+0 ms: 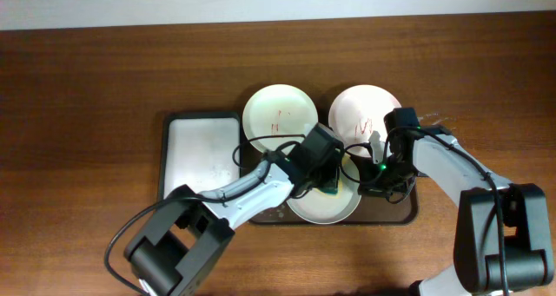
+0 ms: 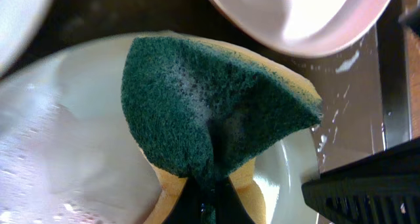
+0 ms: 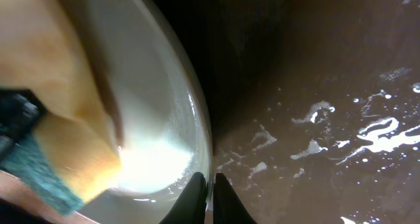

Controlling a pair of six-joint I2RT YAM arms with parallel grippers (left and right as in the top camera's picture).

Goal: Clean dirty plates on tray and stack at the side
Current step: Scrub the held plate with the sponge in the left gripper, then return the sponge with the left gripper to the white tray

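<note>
The dark brown tray [image 1: 404, 211] holds three plates. A whitish plate [image 1: 276, 114] at the back left and a pale pink plate [image 1: 363, 109] at the back right both carry red scribble stains. A pale plate [image 1: 323, 205] lies at the front. My left gripper [image 1: 328, 183] is shut on a green-and-yellow sponge [image 2: 210, 112], which is pressed soapy onto this front plate [image 2: 65, 138]. My right gripper [image 3: 209, 191] is shut on the front plate's right rim [image 3: 197, 119]; in the overhead view it is at the plate's right edge [image 1: 379, 176]. The pink plate's edge [image 2: 295, 20] is just beyond the sponge.
A smaller white-lined tray [image 1: 201, 148] sits directly left of the dark tray. The wet tray floor [image 3: 315, 86] with white suds lies right of the front plate. Bare wooden table [image 1: 87, 114] surrounds both trays.
</note>
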